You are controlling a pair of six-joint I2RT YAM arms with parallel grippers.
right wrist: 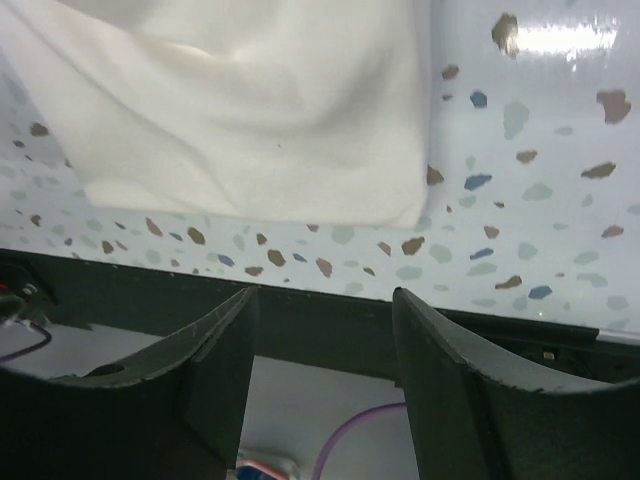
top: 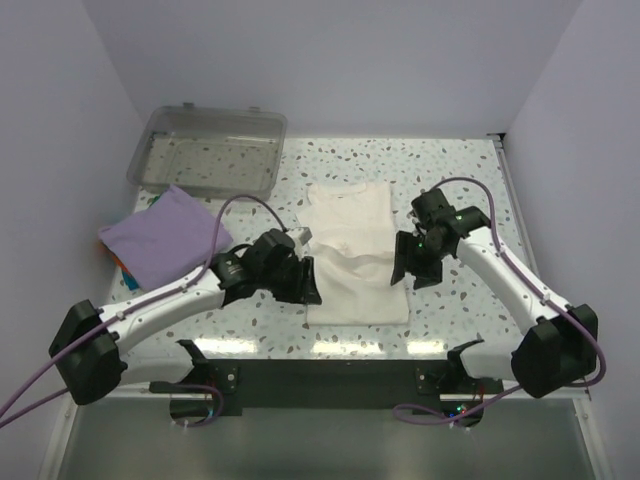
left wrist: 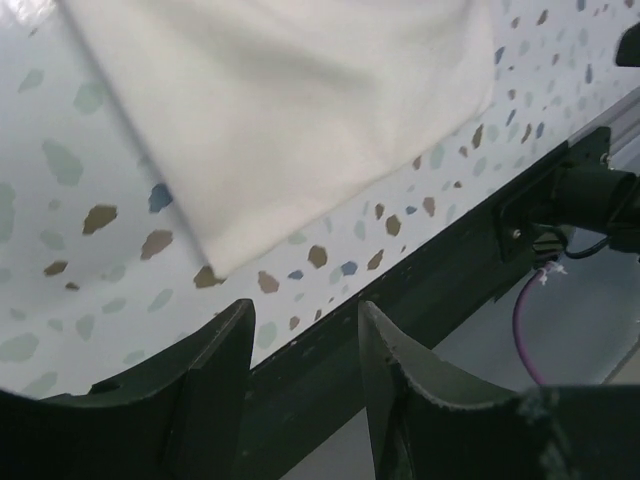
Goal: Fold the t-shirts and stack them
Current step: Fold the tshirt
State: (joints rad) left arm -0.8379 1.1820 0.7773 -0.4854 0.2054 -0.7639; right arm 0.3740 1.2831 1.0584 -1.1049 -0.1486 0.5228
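Note:
The cream-white t-shirt (top: 352, 252) lies in the middle of the table as a long folded strip, its near half rumpled. No red logo shows. It also shows in the left wrist view (left wrist: 280, 110) and the right wrist view (right wrist: 240, 110). The lavender-purple t-shirt (top: 165, 236) lies folded at the left. My left gripper (top: 308, 283) is open and empty at the cream shirt's near left edge. My right gripper (top: 410, 262) is open and empty at its right edge. Both hover well above the cloth.
A clear plastic bin (top: 208, 150) stands at the back left. A small orange and teal thing (top: 125, 272) peeks from under the purple shirt. The table's dark front rail (top: 330, 375) runs along the near edge. White walls close in the sides and back.

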